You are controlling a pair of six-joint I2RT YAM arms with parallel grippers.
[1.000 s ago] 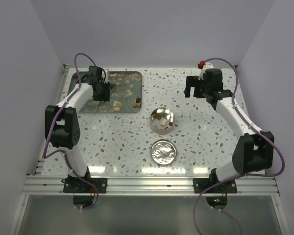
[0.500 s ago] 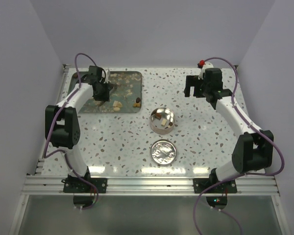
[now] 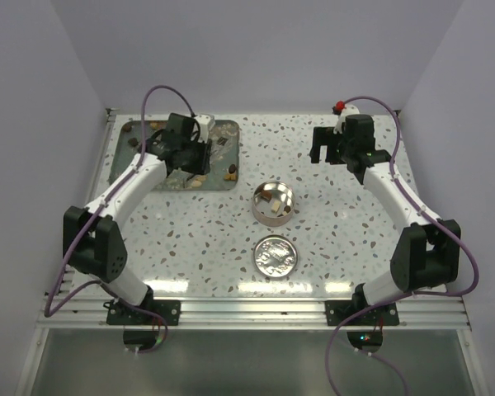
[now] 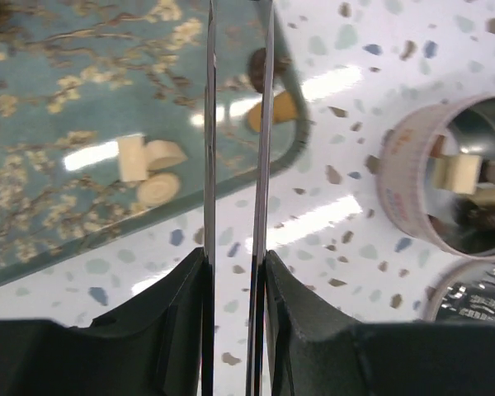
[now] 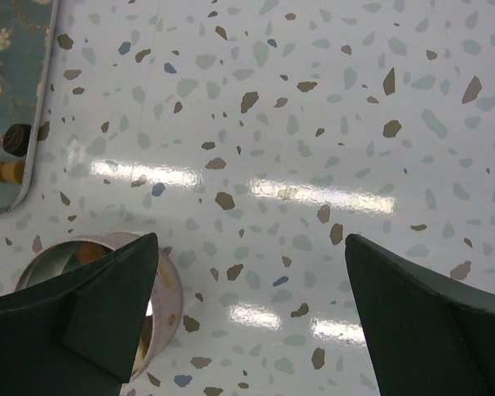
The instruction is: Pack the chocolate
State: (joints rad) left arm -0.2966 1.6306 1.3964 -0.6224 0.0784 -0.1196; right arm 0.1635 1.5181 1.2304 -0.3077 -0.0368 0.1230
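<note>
Chocolate (image 4: 153,169) lumps sit by the tray (image 4: 58,99) edge and in the tin (image 4: 393,194), light, brittle, best pinched across flat sides; left gripper (image 4: 238,16) fingers nearly together, load untellable, right gripper (image 5: 249,241) spread wide.

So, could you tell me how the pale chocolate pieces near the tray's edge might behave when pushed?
Probably light: the pale chocolate pieces are tiny beside the tin. The two rounded ones may roll or skid, as the tray looks glossy. Their crisp, clean-edged shapes suggest they are stiff, not squashy.
</note>
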